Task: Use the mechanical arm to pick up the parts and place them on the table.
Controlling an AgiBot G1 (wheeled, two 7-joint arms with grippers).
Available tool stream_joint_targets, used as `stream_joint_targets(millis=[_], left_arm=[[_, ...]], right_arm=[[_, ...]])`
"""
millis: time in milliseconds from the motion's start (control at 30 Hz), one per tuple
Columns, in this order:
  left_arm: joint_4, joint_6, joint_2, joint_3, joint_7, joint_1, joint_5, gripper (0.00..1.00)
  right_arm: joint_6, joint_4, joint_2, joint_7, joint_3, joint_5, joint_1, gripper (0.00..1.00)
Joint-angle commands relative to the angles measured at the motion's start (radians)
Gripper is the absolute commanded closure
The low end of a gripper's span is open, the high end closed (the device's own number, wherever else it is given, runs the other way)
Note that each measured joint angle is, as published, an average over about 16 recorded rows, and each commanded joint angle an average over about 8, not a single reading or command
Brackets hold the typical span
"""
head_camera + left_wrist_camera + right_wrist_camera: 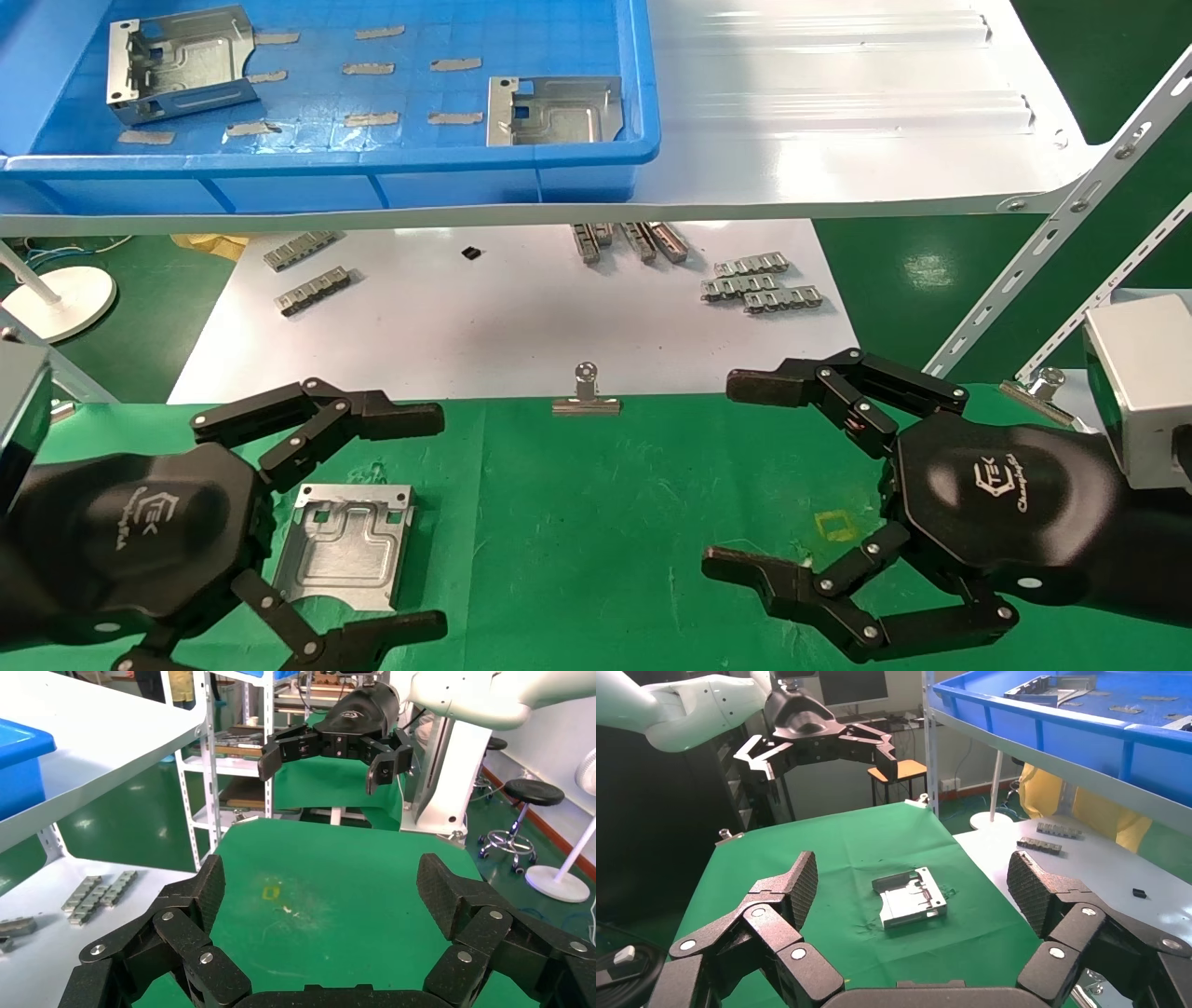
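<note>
At the upper left of the head view, two parts lay in the blue bin (596,154): one at its left end (182,63), another near its right wall (555,111). Lower left, the left hand (279,522) hung open beside a plate (346,544) already on the green table (596,522). Lower right, the right hand (792,485) hung open, empty, and looked nearer the bin's right-hand plate.

Up top there's a big blue bin (596,149) sitting on a glossy white shelf (838,112), with little grey strips (368,68) scattered across its floor. Below that, a white board (503,317) holds clusters of small grey linked strips (759,289) and a tiny black chip (472,253). A white round stand base (60,300) sits on the green floor at the left.
</note>
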Motion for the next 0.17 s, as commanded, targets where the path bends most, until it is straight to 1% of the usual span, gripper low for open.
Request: stream_joint_targets(millis=[33, 167], left_arm=[[0.004, 0.000, 0.001, 0.002, 0.002, -0.002, 0.001, 0.00], [0.007, 0.001, 0.001, 0.003, 0.003, -0.004, 0.002, 0.00]], right_arm=[[0.000, 0.000, 0.000, 0.000, 0.000, 0.000, 0.000, 0.00], [0.000, 0.000, 0.000, 0.000, 0.000, 0.000, 0.000, 0.00]])
